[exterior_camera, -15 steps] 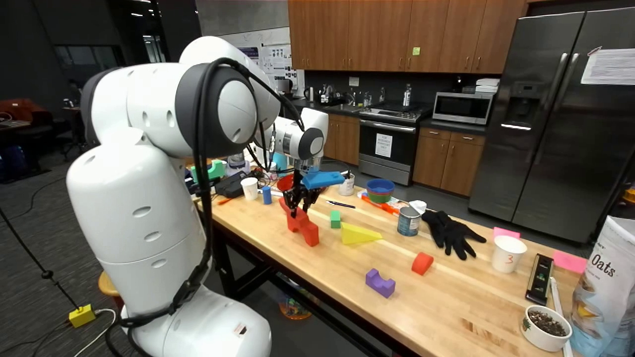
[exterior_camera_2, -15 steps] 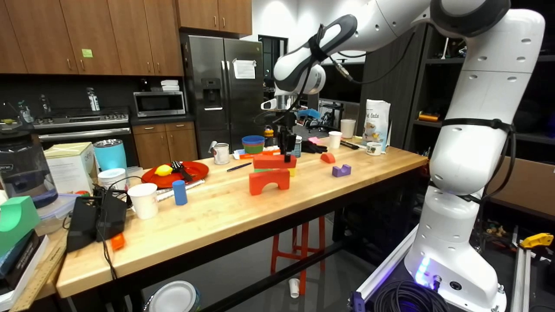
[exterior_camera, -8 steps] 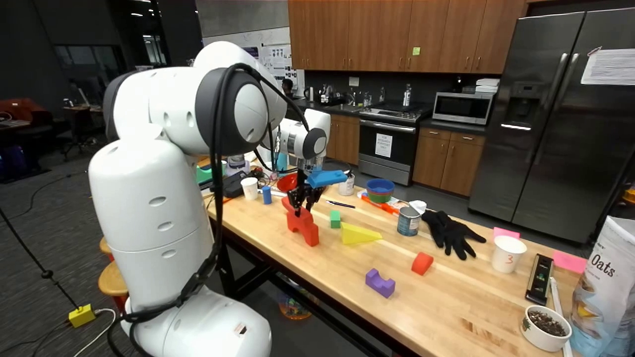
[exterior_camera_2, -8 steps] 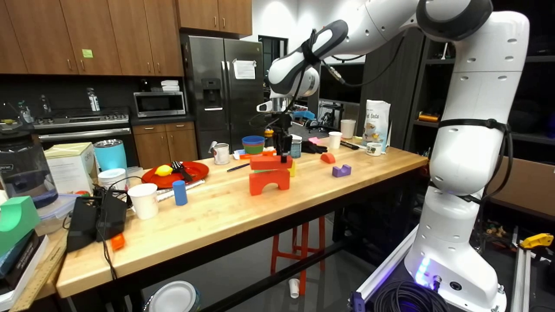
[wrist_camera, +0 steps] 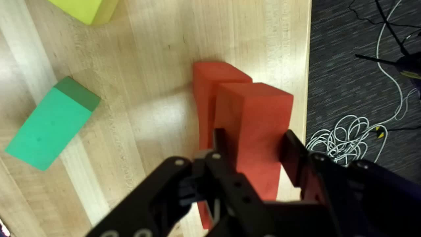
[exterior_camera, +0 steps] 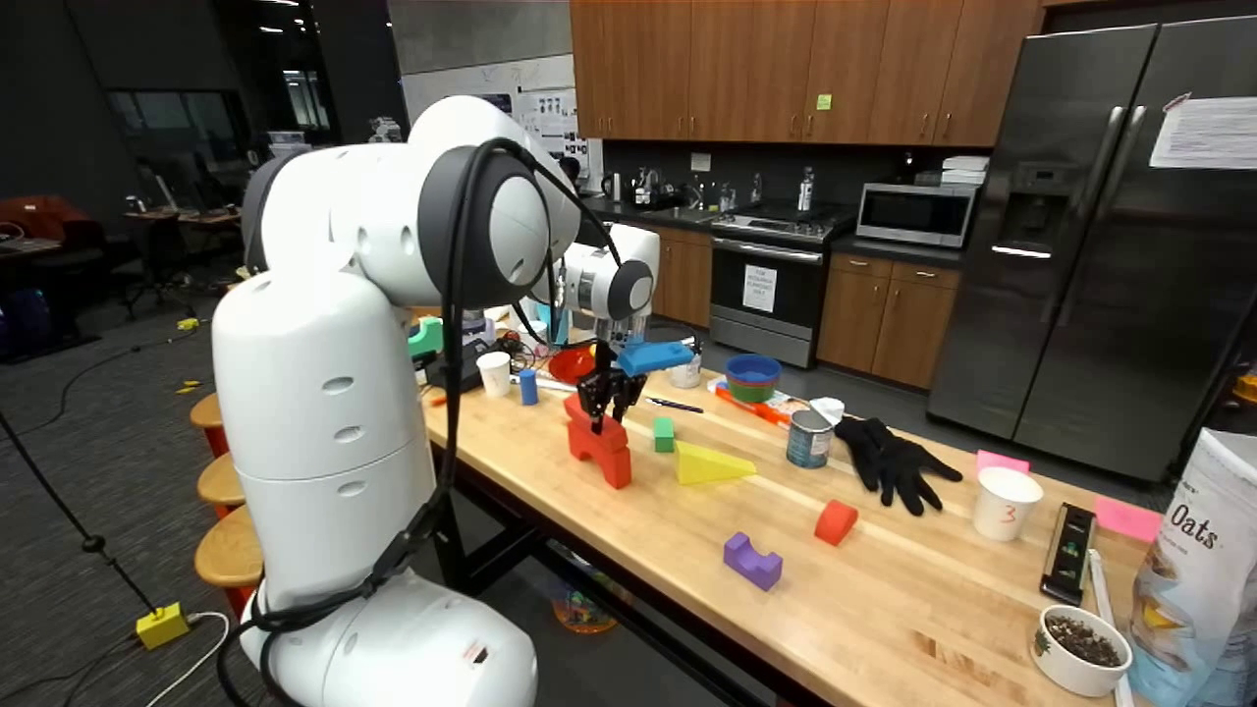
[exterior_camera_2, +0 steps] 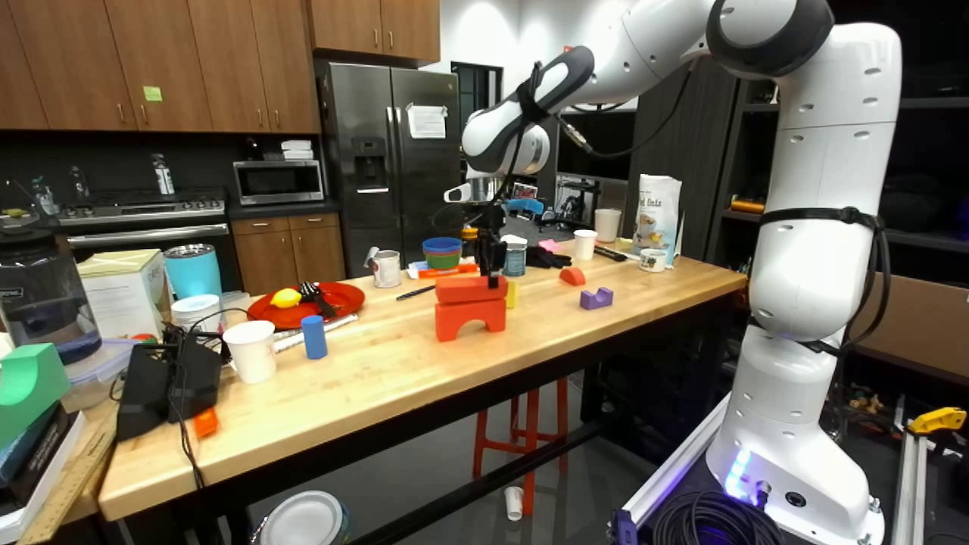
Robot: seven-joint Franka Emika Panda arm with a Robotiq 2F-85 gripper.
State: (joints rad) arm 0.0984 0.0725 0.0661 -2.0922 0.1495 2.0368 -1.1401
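Note:
My gripper (exterior_camera: 607, 420) is shut on a long red rectangular block (exterior_camera_2: 463, 290), one finger on each side, as the wrist view (wrist_camera: 255, 138) also shows. The block lies level directly above a red arch block (exterior_camera_2: 470, 312) that stands on the table. They look touching or nearly so; I cannot tell which. In the wrist view the held block (wrist_camera: 266, 121) sits offset from the arch (wrist_camera: 206, 98) toward the table edge. A green block (wrist_camera: 52, 125) and a yellow wedge (exterior_camera: 712, 463) lie near the arch. The green block is hidden in an exterior view.
A purple notched block (exterior_camera: 753, 562) and a red half-round block (exterior_camera: 836, 521) lie farther along the table. A blue cylinder (exterior_camera_2: 314, 337), white cup (exterior_camera_2: 251, 350) and red plate (exterior_camera_2: 348, 303) stand on the other side. A can (exterior_camera: 809, 438), black gloves (exterior_camera: 889, 462) and stacked bowls (exterior_camera: 752, 377) are behind.
My gripper has carried the red block down and sideways over the arch. The gap between the block and the arch has closed, and the block now lines up more with the arch.

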